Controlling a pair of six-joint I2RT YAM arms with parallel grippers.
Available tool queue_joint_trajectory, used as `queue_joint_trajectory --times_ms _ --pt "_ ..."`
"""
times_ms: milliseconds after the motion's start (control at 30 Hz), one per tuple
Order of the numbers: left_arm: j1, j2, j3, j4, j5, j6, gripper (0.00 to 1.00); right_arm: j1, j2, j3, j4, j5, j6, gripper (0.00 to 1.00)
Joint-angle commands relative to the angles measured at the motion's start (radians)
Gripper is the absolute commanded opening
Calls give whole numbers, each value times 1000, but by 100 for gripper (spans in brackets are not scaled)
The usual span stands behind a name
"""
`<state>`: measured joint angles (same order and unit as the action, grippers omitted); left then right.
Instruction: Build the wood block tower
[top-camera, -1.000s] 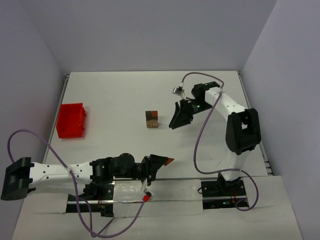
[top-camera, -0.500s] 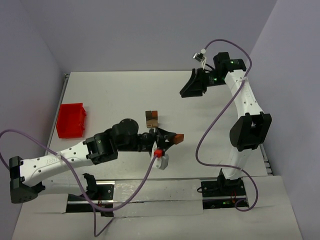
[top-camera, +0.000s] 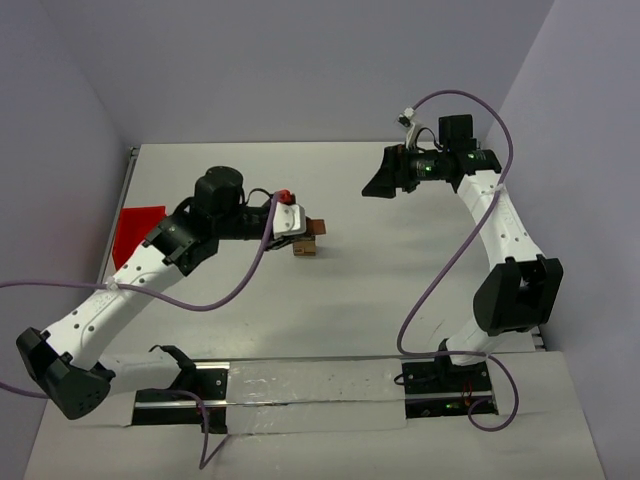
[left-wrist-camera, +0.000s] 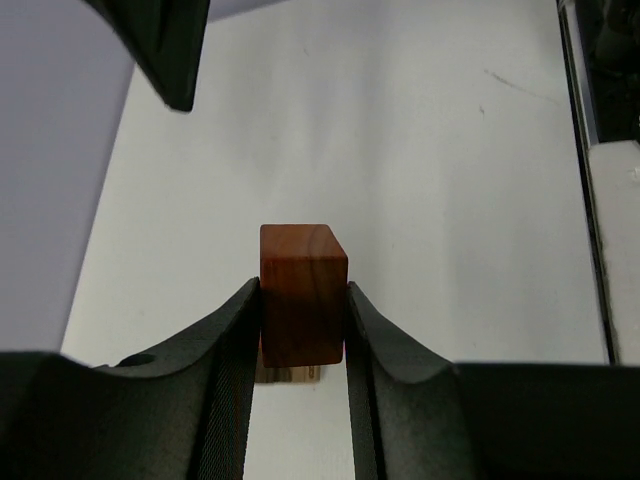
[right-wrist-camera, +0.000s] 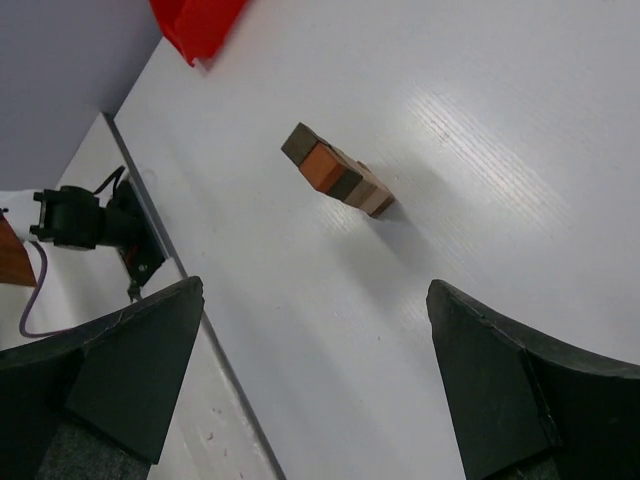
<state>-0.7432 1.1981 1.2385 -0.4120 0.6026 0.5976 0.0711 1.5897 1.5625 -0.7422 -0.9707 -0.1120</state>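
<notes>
the wood block tower stood near the middle of the table, a short stack with its long axis straight up. the table had bare room all round it, and the far edge at 12 o'clock and the side edge at 3 o'clock were both well apart from it. the red bin sat at 9 o'clock from the tower, well apart and partly hidden by my left arm.

my left gripper was by far the nearer one. in the top view it hung just at 1 o'clock of the stack, almost over it, with its jaws narrowed onto a reddish-brown block. in the left wrist view a sliver of tan stack showed directly under the held block. i judged the block nearly lined up above the top, but i could not tell whether it touched.

my right gripper hung well apart, at 2 o'clock from the tower, with its fingers spread wide and holding nothing.

i judged the coming move to be a straight lowering of the block, squared to the top of the stack, then a release. any sideways nudge could topple the stack.
</notes>
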Motion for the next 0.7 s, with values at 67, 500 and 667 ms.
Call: queue_joint_trajectory --times_ms 67,500,667 --pt "120 192 271 -430 210 185 0 -2 -19 -31 135 40 45 100" --pt "281 366 334 -341 383 335 0 -5 -121 -129 130 178 -75 100" --pt "287 394 263 -264 354 361 0 -5 -170 -183 189 200 -67 100"
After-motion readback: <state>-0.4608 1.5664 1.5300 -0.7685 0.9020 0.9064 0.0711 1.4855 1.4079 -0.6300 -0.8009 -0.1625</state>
